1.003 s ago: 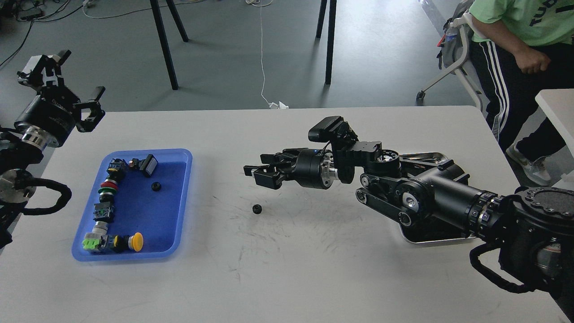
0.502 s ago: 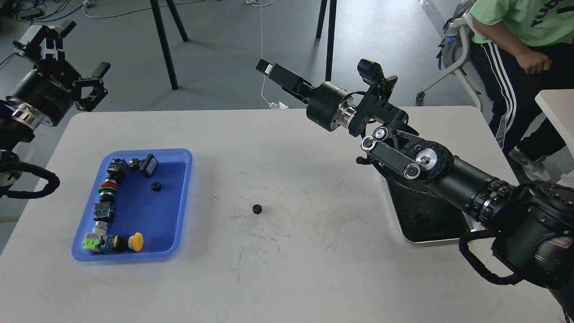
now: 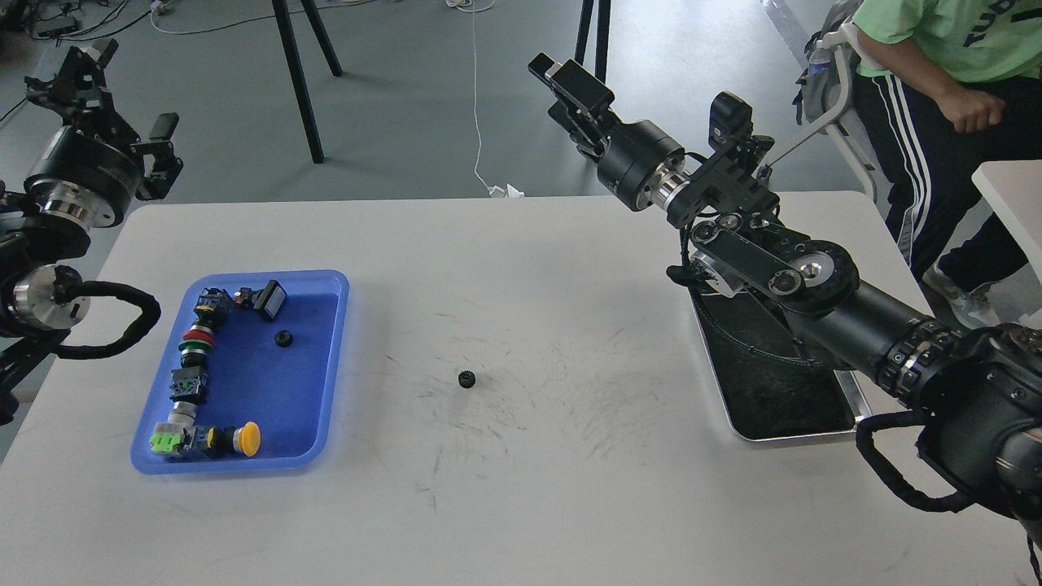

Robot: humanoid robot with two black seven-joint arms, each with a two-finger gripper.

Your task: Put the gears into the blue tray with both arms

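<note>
One small black gear (image 3: 466, 378) lies on the white table near its middle. A second gear (image 3: 283, 338) rests inside the blue tray (image 3: 334, 358) at the left, beside a curved row of coloured push-button switches (image 3: 194, 358). My left gripper (image 3: 122, 94) is raised beyond the table's far left corner, open and empty. My right gripper (image 3: 570, 102) is lifted high above the table's far edge and points up and to the left. Its fingers stand wide apart with nothing between them. Both grippers are far from the gears.
A silver metal tray with a black inside (image 3: 773, 391) sits at the right, partly under my right arm. A person in a green shirt (image 3: 936, 49) sits beyond the table's right corner. Black stand legs (image 3: 297, 81) rise behind the table.
My right gripper has risen from just above the table gear to high over the far edge, swinging right. My left gripper has drawn back a little to the left. Neither gear has moved.
</note>
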